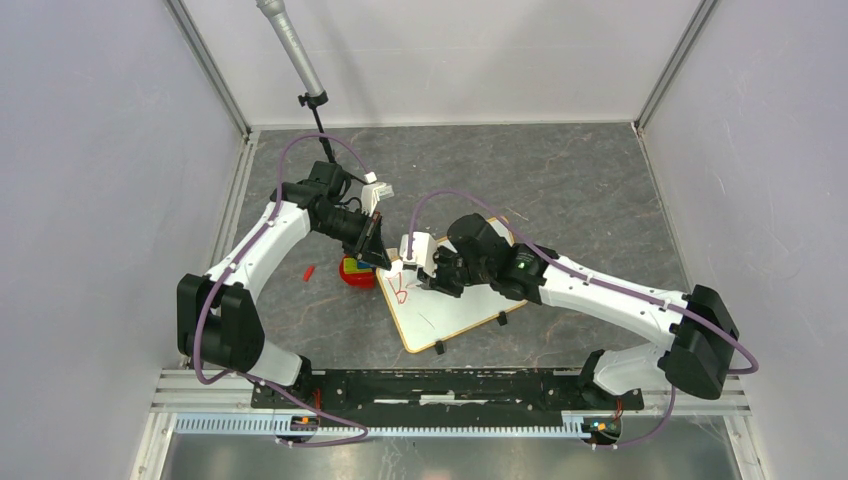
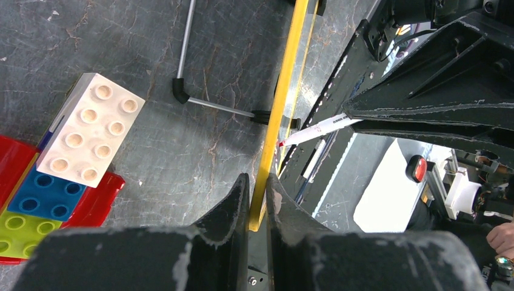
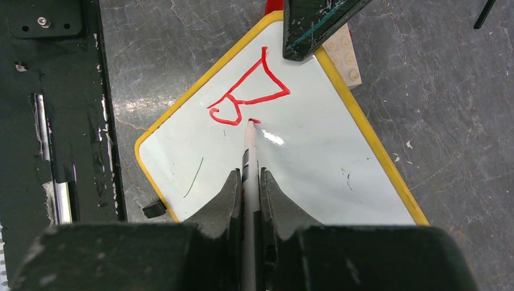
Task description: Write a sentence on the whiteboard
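The left arm (image 1: 268,235) is reaching up from its base, bending at the elbow and pointing back down toward the middle of the table (image 1: 560,190). The left gripper (image 2: 257,193) is pinching the whiteboard (image 3: 315,163) by its thin yellow-orange frame. Its jaws are standing narrow, with one finger on either side of the edge at the board's far-left corner.

The right arm (image 1: 600,290) is stretching low across from the right, its wrist lying over the board. The right gripper (image 3: 248,177) is clamping a marker (image 3: 249,145) between nearly closed jaws. The pen is pointing straight out past the fingertips, and its red tip is touching the white surface.

The whiteboard is propped at a slant on a wire stand in the middle of the table, between the two arms and turned corner-on to them, with small black clips showing along its near edge. Of the sentence (image 3: 260,97), only one red figure is showing near the held corner. It is an angular shape with a small loop at one end, and the pen tip is sitting just beside that loop. The rest of the surface is bare except for a few faint thin marks.

A white toy brick (image 2: 91,136) is sitting on blue and green bricks on a red plate (image 2: 97,200), just beside the gripped corner. The board is not leaning on them.
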Controlling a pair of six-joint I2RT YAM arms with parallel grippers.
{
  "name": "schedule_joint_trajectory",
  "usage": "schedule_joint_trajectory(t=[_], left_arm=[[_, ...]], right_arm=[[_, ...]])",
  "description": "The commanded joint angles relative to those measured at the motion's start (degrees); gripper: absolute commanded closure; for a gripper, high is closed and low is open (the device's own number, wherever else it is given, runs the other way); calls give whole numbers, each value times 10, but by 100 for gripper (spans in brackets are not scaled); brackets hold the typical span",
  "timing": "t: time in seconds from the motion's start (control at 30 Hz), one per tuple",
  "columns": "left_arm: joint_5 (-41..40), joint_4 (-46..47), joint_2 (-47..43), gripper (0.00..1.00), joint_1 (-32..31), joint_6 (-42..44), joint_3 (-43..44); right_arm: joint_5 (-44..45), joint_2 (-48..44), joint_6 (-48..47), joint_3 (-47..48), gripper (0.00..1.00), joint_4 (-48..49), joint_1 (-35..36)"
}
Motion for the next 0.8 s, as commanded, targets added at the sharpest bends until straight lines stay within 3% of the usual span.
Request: schedule_joint_trajectory(t=[0.0,0.4,0.77], left_arm=[[-9,5,-19,98,-1,-3,2],[-10,5,-18,98,-1,-4,3],[-11,5,-18,98,-1,-4,3]], right_arm=[[20,-9,-8,-1,100,1,-6],[-9,-23,-7,-42,100,-7,-5],[4,-15,-3,3,100,-2,-17]])
